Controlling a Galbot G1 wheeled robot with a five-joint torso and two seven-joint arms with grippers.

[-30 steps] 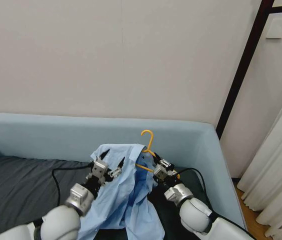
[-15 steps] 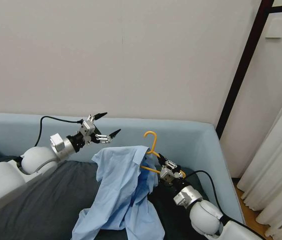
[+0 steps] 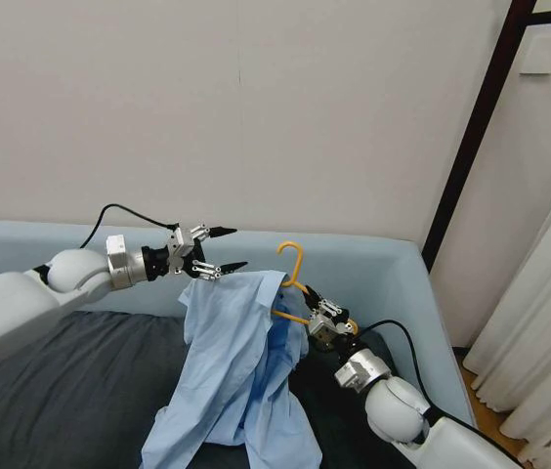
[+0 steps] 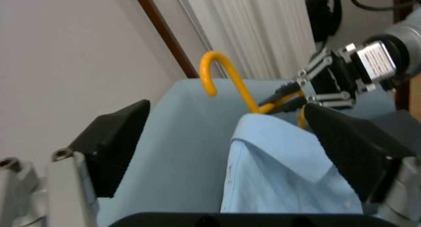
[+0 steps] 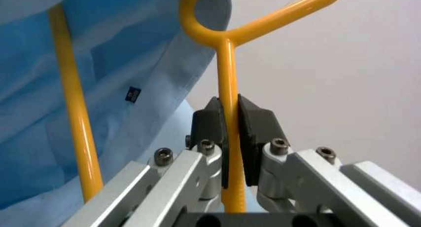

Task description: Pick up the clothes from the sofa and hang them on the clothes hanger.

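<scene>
A light blue shirt hangs on a yellow hanger over the sofa. My right gripper is shut on the hanger's bar, and the right wrist view shows its fingers clamped on the yellow hanger beside the shirt. My left gripper stands open in the air just above the shirt's left shoulder, apart from it. Between its black fingers the left wrist view shows the shirt collar, the hanger hook and the right gripper beyond.
The sofa has a pale blue back and a dark grey seat. A white wall rises behind it. A dark door frame and white curtains stand to the right. A black cable trails from my left arm.
My left arm has risen, bringing its open gripper above the shirt's shoulder. The hanger and shirt have risen a little with the right gripper.
</scene>
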